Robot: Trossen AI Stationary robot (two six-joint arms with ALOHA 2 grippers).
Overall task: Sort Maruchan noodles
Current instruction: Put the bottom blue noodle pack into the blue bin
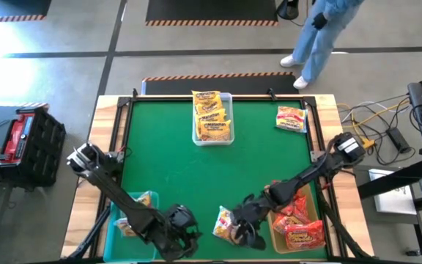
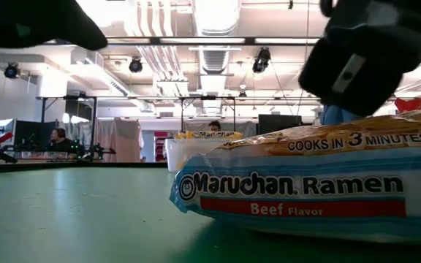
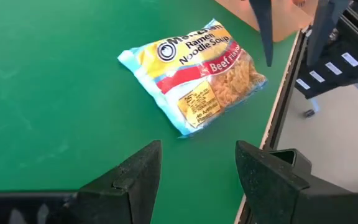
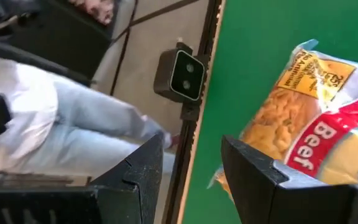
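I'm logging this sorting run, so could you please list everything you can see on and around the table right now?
Beef ramen packet: one, yellow with pale blue and a red band, loose on the mat at the near edge.
Clear bin: one, far centre of the mat, holding several yellow-orange packets.
Orange bin: one, near right corner, holding red packets.
Teal bin: one, near left corner, with at least one yellowish packet.
Loose packet: one, yellow and red, far right edge.
Green mat: one, covering the table.
People: at least two, one in light blue, standing beyond the far edge, and one at the near edge.
Left gripper: open, empty, near edge, beside the beef packet.
Right gripper: open, over the beef packet's end.
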